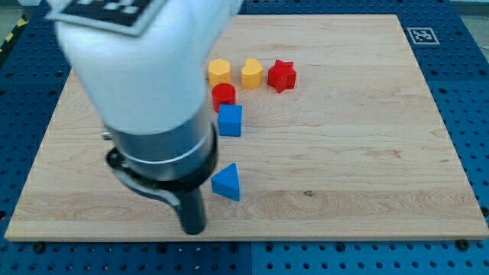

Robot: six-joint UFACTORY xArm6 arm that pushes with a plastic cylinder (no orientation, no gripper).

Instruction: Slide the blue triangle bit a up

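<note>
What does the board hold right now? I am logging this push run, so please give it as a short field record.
tip: my tip, at the view's lower left of the blue triangle, apart from it
target: blue triangle block
above target: blue cube, red cylinder
top row: yellow hexagon, yellow heart, red star
surface: wooden board

Wooden board (359, 153), yellow hexagon (219, 72), yellow heart (252, 73), red star (281, 76), red cylinder (224, 95), blue cube (230, 121)
</note>
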